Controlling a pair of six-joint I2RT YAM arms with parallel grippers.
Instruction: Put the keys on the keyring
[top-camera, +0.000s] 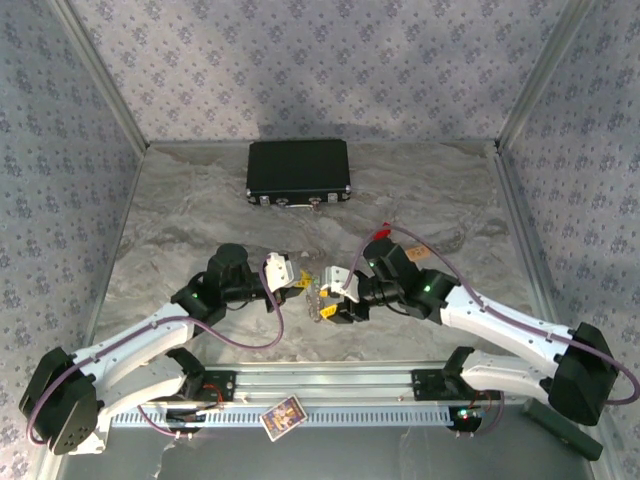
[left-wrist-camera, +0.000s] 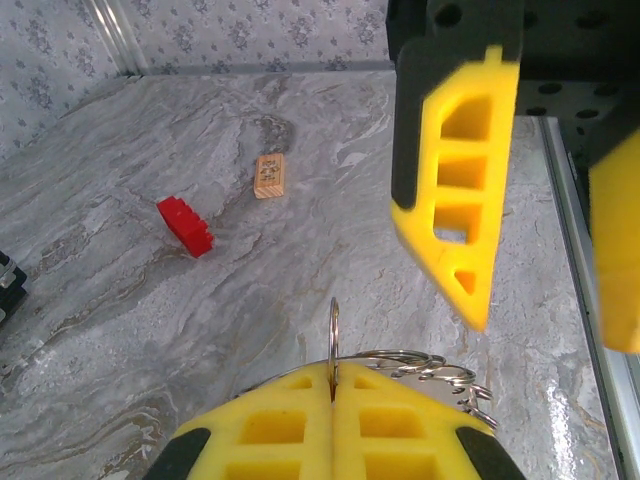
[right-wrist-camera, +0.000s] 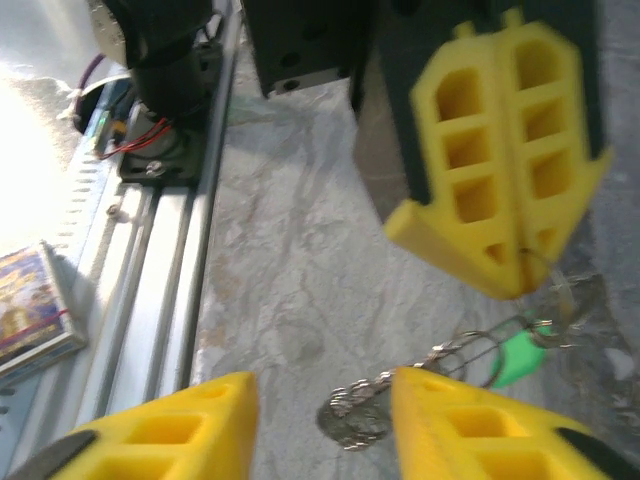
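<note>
Saw left gripper (left-wrist-camera: 332, 385) pinched together on the keyring (left-wrist-camera: 333, 330), thin ring standing edge-on out of the fingertip seam at 12 o'clock. Noted more wire loops bunched at 3 o'clock of that seam, against the pad there. Found right gripper (right-wrist-camera: 320, 405) with fingers apart and clamped on nothing. Spotted keyring's beaded end low between its two pads, over the table (right-wrist-camera: 290, 260). Spotted green key (right-wrist-camera: 520, 358) at 3 o'clock of right gripper, just below left gripper's tips and beside the loops. Could not tell whether threaded. From top view, placed keyring between both grippers, at 4 o'clock of left and 9 o'clock of right. Saw red block (left-wrist-camera: 185, 225) lying at 10 o'clock of left gripper, well apart. Saw brown bit (left-wrist-camera: 270, 175) at 11 o'clock, farther out. Logged black case (top-camera: 298, 172) at 12 o'clock, near the far wall.
</note>
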